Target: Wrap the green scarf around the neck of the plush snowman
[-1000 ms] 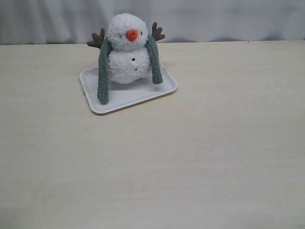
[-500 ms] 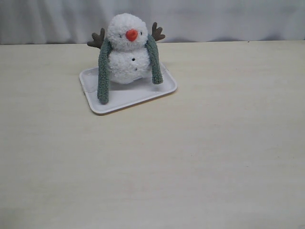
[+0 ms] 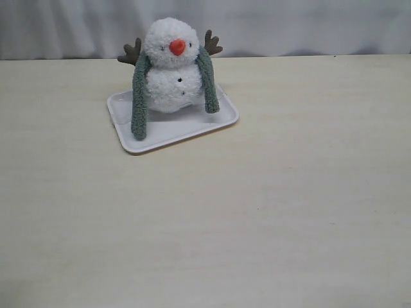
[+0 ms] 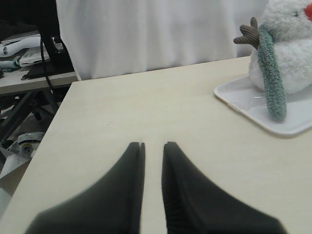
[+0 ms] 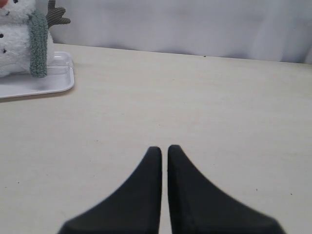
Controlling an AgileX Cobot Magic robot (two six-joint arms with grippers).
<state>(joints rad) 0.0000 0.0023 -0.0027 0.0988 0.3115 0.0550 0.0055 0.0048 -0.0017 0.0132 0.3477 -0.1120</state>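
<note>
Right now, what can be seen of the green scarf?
The green scarf is a long, narrow strip of fuzzy, dull teal-green fabric with rounded ends. It is draped behind the snowman's neck, and its two ends hang uncrossed down the front sides of the plush snowman. The end on the exterior view's left hangs lower. Both ends come down to the white tray.

The snowman sits on the tray (near its back edge), with the scarf hanging down both sides.
</note>
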